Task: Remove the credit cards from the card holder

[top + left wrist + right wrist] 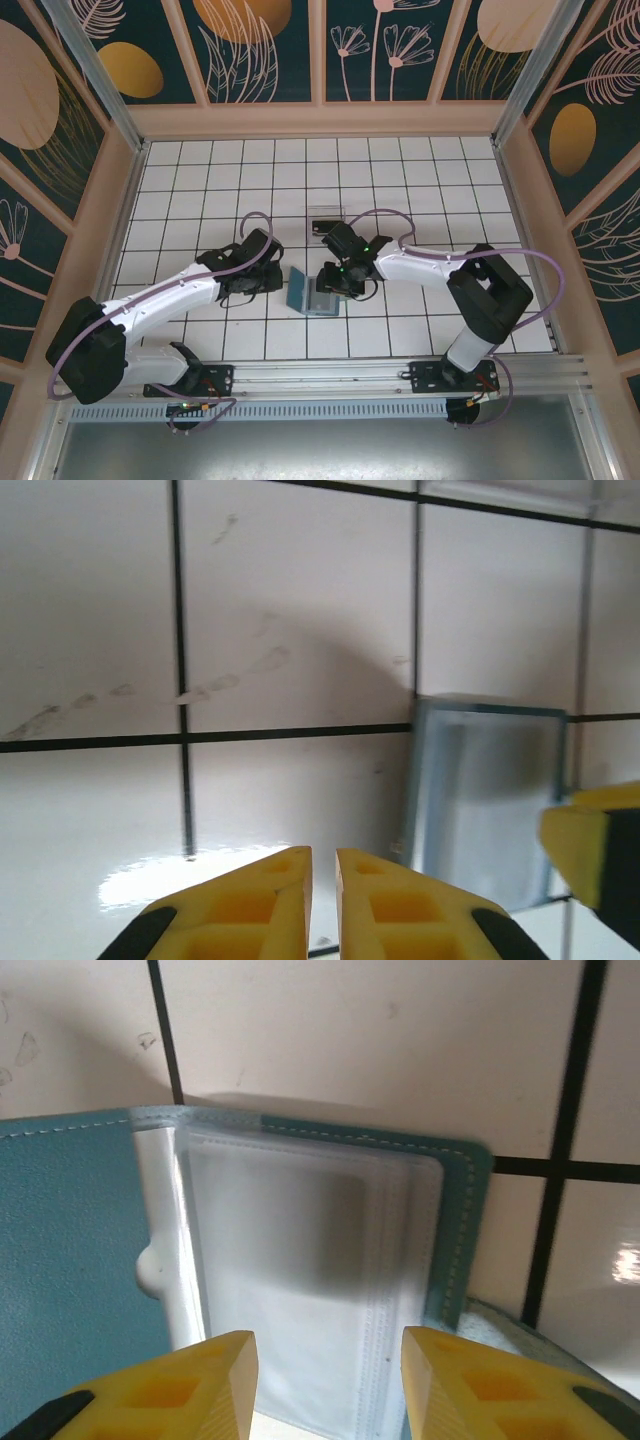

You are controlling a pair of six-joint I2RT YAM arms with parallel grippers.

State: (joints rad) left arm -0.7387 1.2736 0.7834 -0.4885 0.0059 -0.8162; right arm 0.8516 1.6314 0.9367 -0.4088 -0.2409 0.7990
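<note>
The card holder (312,293) lies open on the white tiles between my two arms, teal with clear sleeves inside. In the right wrist view its teal cover (70,1250) is on the left and the clear sleeves (310,1250) fill the middle. My right gripper (330,1338) hangs open just over those sleeves with nothing between its fingers (215,1375). My left gripper (322,852) is nearly shut and empty, low over the tiles just left of the holder (490,800). From above, the left gripper (278,281) and right gripper (336,284) flank the holder. The credit cards are hidden.
A small clear box-like item (327,214) lies on the tiles just behind the right gripper. The right gripper's yellow finger (600,845) shows at the edge of the left wrist view. Wooden walls ring the tiled floor (200,170), with open tiles at the back.
</note>
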